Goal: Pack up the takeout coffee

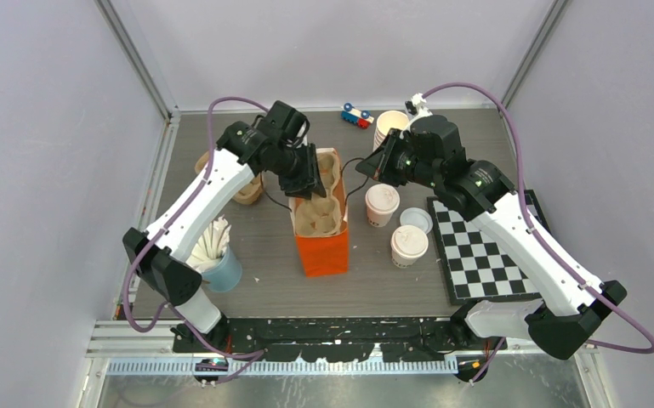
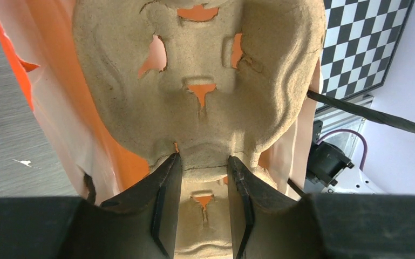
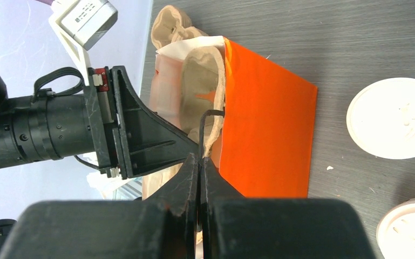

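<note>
Left gripper [image 2: 202,162] is narrowed onto the rim of the pulp cup carrier [image 2: 194,65], which sits ahead of its fingers in the orange bag [image 3: 264,135]. Right gripper [image 3: 199,162] pinches the bag's thin black handle [image 3: 208,121] tight. The 2 lidded coffee cups [image 1: 382,204] [image 1: 409,246] stand just beside it, outside the bag.

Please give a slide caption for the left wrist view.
Left gripper grips the pulp cup tray inside the orange bag.

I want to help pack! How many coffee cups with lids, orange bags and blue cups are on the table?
Lidded coffee cups: 2
Orange bag: 1
Blue cup: 1
Total: 4
</note>
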Robot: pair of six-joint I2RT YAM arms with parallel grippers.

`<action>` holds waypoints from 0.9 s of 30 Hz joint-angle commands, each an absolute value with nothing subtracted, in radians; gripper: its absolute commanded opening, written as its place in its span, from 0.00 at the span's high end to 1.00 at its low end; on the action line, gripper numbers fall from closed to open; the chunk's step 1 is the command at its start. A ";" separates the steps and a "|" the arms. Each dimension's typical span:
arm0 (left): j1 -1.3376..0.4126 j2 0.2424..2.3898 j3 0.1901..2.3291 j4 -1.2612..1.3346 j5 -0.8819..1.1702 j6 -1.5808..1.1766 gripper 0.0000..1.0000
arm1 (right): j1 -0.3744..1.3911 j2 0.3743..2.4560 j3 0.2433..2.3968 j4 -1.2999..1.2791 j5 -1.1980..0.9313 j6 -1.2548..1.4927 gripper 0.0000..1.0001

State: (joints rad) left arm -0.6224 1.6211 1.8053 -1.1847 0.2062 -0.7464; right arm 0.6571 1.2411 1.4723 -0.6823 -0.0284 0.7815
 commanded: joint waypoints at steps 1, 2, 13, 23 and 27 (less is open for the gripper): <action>-0.634 1.640 1.826 -1.226 0.161 -0.739 0.77 | 0.657 1.222 1.473 -0.666 -0.041 0.776 0.98; -0.637 1.644 1.828 -1.228 0.161 -0.743 0.77 | 0.657 1.224 1.472 -0.666 -0.043 0.776 0.98; -0.654 1.702 1.890 -1.284 0.090 -0.801 0.78 | 0.658 1.230 1.467 -0.662 -0.045 0.767 0.98; -0.670 1.716 1.812 -1.238 0.082 -0.829 0.70 | 0.657 1.240 1.459 -0.657 -0.054 0.757 0.98; -0.670 1.717 1.839 -1.246 0.079 -0.821 0.63 | 0.657 1.244 1.449 -0.658 -0.048 0.749 0.97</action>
State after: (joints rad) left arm -0.6666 1.7226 1.8168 -1.2594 0.0937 -0.8124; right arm 0.6571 1.2427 1.4563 -0.6811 -0.0399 0.7704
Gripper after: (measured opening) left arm 0.358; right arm 0.061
